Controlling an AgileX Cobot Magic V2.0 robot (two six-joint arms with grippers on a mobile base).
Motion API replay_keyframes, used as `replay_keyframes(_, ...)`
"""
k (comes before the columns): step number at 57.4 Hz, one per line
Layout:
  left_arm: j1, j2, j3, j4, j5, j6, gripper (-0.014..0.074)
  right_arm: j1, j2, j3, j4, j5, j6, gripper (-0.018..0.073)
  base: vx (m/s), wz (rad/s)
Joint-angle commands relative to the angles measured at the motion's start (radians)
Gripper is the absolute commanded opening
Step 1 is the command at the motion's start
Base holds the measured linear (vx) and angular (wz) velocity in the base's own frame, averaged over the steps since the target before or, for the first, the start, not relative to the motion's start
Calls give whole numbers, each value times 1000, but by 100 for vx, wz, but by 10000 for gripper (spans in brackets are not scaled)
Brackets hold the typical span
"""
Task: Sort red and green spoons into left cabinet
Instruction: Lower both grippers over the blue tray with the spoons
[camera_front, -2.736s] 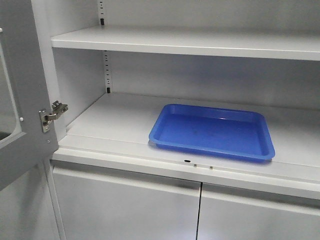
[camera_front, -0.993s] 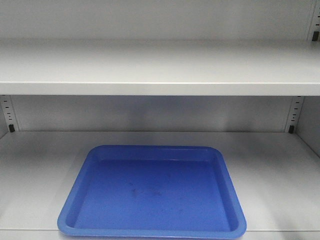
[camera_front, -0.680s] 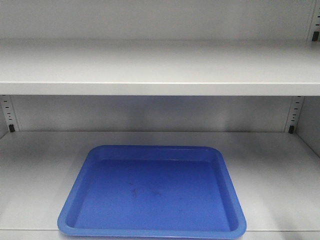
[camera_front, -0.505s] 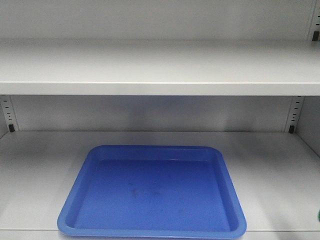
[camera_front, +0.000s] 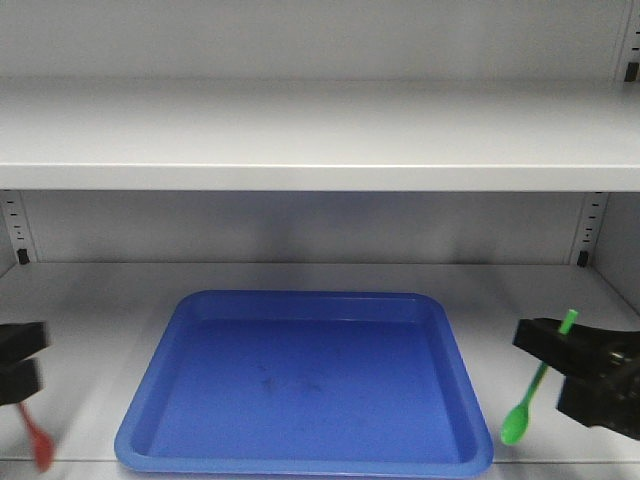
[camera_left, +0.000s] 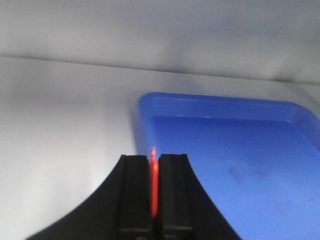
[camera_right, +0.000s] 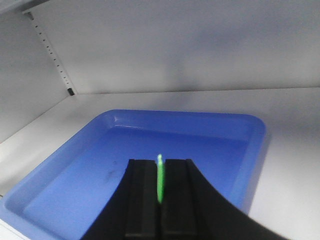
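**Left cabinet** (camera_front: 320, 225): pale grey, seen from the front. The upper shelf (camera_front: 320, 135) spans the full width. The lower shelf (camera_front: 80, 300) lies beneath it. Peg strips (camera_front: 14, 225) run up the back corners at 9 and 3 o'clock.

**Tray** (camera_front: 310, 297): blue, rectangular, with a raised rim. It lies flat on the lower shelf at 6 o'clock of the front view. Faint dark smudges mark its floor; nothing lies in it.

**Right gripper** (camera_front: 545, 365): black, at 3 o'clock of the tray and just outside the rim. In the wrist view its fingers (camera_right: 142, 200) are clamped on the green spoon's handle.

**Left gripper** (camera_front: 25, 362): black, at 9 o'clock of the tray, cut off by the frame edge. In the wrist view its fingers (camera_left: 135, 190) are pressed tight on the red spoon's handle.

**Green spoon** (camera_front: 517, 424): held tilted. The handle end points to 1 o'clock and the bowl hangs at 7 o'clock, just beside the tray's right rim. Contact with the shelf cannot be told.

**Red spoon** (camera_front: 38, 445): blurred. It hangs from the left gripper toward 5 o'clock, above the lower shelf and left of the tray.
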Motion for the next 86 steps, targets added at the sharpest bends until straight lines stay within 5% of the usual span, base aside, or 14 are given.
replay_keyframes(1,-53,57,-99,-97,-57,109,-1,-2,51,-69,104,78,-42,-3,0,0)
replay_keyframes(11,-125,195,-197,-220,-58,160,-1,-2,177,-175,104,158,-34,-3,0,0)
replay_keyframes(36,-217,440,-329,-318,-100,159,-1,15,489,-357,104,304,16,-3,0,0)
replay_keyframes(59,-217,494,-337,-412,-133,183,33,170,578,-449,104,126,3,20,0,0)
replay_keyframes(76,-216,494,-337,-399,-115,215,321,175,578,-449,104,129,-18,344,0,0)
replay_keyframes(86,-214,493,-337,-222,-146,306,525,175,577,-449,104,127,-173,564,0,0)
